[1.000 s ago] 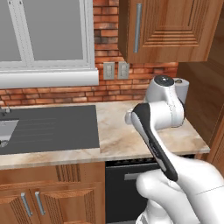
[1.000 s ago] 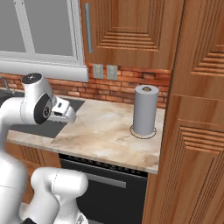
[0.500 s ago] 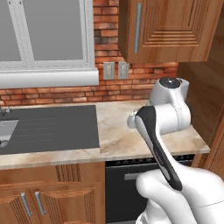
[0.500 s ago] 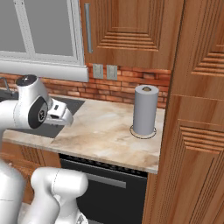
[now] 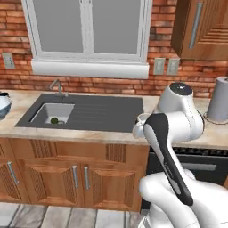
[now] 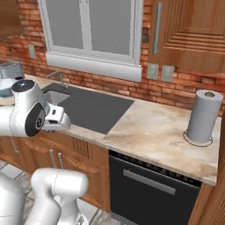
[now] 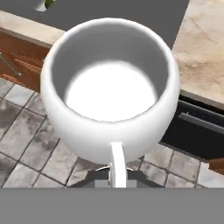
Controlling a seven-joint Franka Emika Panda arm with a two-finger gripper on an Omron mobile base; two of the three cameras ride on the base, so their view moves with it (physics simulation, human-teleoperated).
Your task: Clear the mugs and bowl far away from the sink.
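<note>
Claw (image 7: 117, 173): closed on the handle of the white mug, as seen in the hand view; the mug is held up in the air, clear of the counter, with floor tiles seen beneath it.
Counter (image 6: 158, 132): a pale marbled top is set along the brick wall, with wooden cabinet doors under it.
Window (image 5: 91, 31): a white-framed window is set in the brick wall above the sink.
Dishwasher (image 6: 154, 193): a black dishwasher front with a bar handle is fitted under the counter, to the right of the sink.
Sink (image 5: 87, 112): a dark grey unit is set into the counter; the ribbed drainboard is on its right, the lighter square basin on its left, and a small faucet (image 5: 56, 84) is stood behind the basin.
Basin contents: a small greenish thing (image 5: 54, 120) is seen lying in the basin; what it is cannot be told.
Bowl (image 5: 2, 103): a pale blue and white bowl is seen at the far left edge of the left base view, on the counter, just left of the sink; it is cut off by the frame.
Paper roll (image 6: 202, 116): a grey roll is stood upright on a round base at the right end of the counter, well apart from the sink.
White mug (image 7: 111, 89): it is gripped by its handle, opening up towards the camera, empty inside; in the left base view its rim (image 5: 141, 118) is glimpsed beside the arm, near the front right corner of the sink.
</note>
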